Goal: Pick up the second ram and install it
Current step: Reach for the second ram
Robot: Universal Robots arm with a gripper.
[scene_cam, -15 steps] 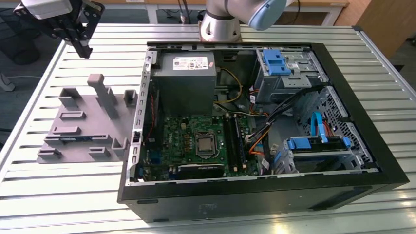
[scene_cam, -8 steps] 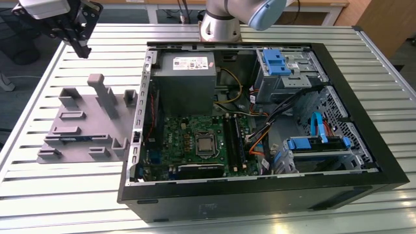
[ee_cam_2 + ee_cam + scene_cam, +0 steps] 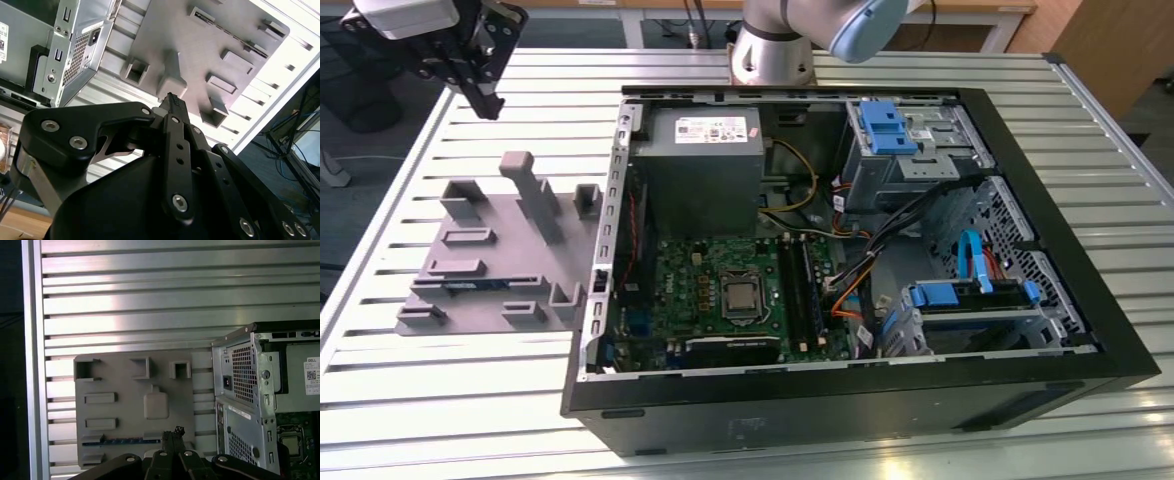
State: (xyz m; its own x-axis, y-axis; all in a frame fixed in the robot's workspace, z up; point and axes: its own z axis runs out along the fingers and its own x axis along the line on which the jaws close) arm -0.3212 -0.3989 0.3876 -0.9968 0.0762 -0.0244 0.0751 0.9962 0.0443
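The second ram (image 3: 125, 441) is a thin dark blue-green strip lying on edge in a slot of the grey tray (image 3: 135, 375); in the exterior view the second ram (image 3: 470, 284) sits near the tray's (image 3: 494, 250) front. My gripper (image 3: 488, 104) hangs high above the table behind the tray, at the exterior view's upper left, shut with nothing in it. In both wrist views its black fingers (image 3: 177, 436) stand pressed together, tips (image 3: 172, 100) over the tray (image 3: 210, 50) and well above the stick.
An open black computer case (image 3: 854, 400) lies beside the tray, with power supply (image 3: 700, 150), motherboard with processor (image 3: 744, 295) and long black memory slots (image 3: 801, 295). Blue drive brackets (image 3: 887, 125) and cables fill its far side. The slatted metal table (image 3: 454, 400) carries everything.
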